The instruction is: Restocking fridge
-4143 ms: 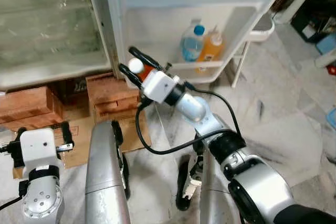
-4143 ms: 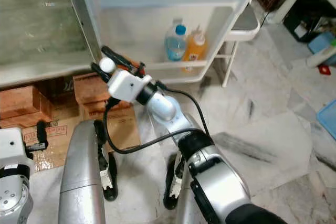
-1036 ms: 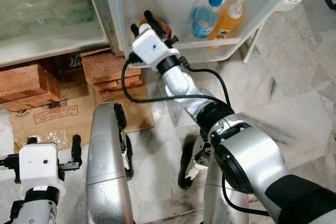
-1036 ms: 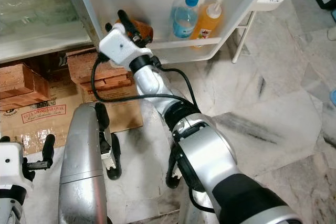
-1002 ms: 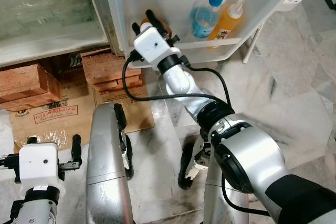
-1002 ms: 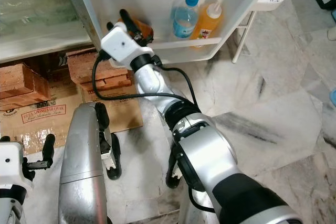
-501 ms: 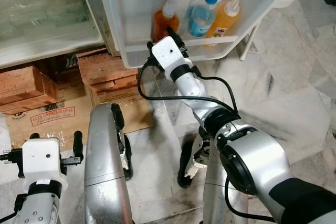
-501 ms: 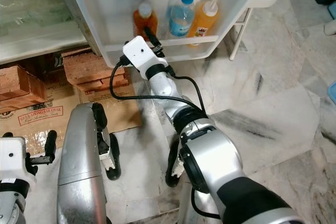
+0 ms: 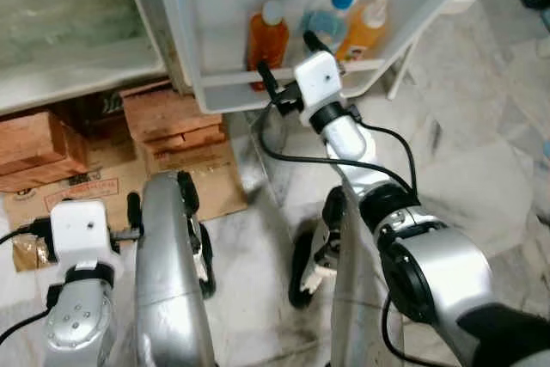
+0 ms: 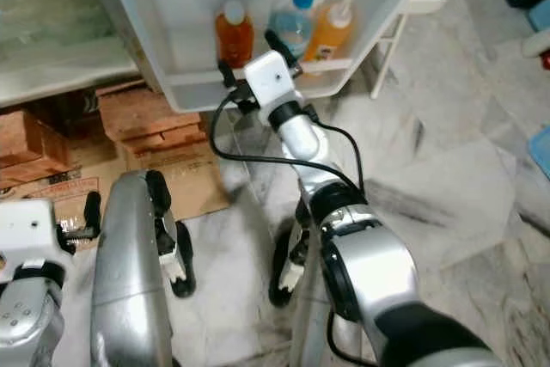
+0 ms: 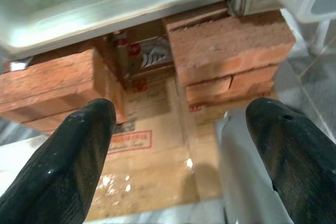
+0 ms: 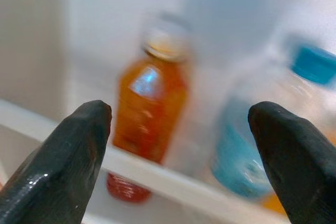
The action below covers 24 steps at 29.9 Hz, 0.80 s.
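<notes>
Closest to the camera, the left gripper (image 11: 178, 156) hangs low with its fingers spread wide and nothing between them, over the flattened cardboard (image 11: 152, 150) on the floor. Just past that are the brick stacks (image 9: 176, 122) propping up the fridge, sitting right under the edge of the fridge body.

Using the door shelf (image 9: 232, 83) as the landmark: the right gripper (image 9: 286, 59) is stretched out to it, fingers spread apart and not pinching anything, hovering just in front of the shelf's white front rail. The orange-brown bottle (image 9: 267, 33) stands upright inside the shelf, behind the rail, at the end nearest the fridge hinge. There's open space on both sides of it. Further along the same shelf are a blue-capped water bottle (image 9: 331, 15) and an orange squeeze bottle (image 9: 368, 27), close together. From the right wrist camera, the orange-brown bottle sits between the two fingertips (image 12: 63, 171) but well beyond them, and it's blurry. Marble floor (image 9: 481, 169) opens up beyond the far end of the door.
</notes>
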### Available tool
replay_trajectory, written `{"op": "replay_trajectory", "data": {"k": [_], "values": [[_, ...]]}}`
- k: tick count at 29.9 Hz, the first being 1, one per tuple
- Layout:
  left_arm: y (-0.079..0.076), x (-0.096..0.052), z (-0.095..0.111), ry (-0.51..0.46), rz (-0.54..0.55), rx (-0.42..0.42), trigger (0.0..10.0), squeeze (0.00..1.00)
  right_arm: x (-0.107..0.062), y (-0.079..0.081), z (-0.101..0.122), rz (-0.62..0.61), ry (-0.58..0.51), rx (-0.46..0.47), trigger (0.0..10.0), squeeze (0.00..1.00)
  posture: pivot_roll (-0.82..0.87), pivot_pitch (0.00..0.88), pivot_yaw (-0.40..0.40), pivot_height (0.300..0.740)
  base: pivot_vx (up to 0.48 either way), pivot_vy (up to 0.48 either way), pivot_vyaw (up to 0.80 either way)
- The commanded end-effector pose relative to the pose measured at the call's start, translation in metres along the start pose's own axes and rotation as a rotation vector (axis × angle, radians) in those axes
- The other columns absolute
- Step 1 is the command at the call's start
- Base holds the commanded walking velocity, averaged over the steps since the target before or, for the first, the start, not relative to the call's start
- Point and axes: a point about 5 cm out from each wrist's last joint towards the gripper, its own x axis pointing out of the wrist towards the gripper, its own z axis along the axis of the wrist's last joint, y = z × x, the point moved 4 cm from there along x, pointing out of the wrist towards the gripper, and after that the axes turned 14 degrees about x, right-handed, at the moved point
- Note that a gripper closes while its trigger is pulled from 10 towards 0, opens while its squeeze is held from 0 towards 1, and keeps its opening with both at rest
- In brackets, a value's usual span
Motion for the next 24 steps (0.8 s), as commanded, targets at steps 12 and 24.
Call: {"op": "replay_trajectory", "data": {"k": [12,24], "values": [[-0.018,0.021,-0.014,0.010,-0.017,-0.030,10.0,0.00,-0.069,-0.017,-0.016,-0.165,0.045,0.156,10.0,1.00,0.07,0.130,-0.100,0.486,0.000,0.000,0.00],[-0.038,0.030,-0.014,-0.029,-0.079,-0.048,10.0,0.00,-0.094,-0.048,-0.031,-0.390,0.240,0.243,10.0,0.00,0.02,0.027,-0.066,0.486,0.000,0.000,0.00]]}}
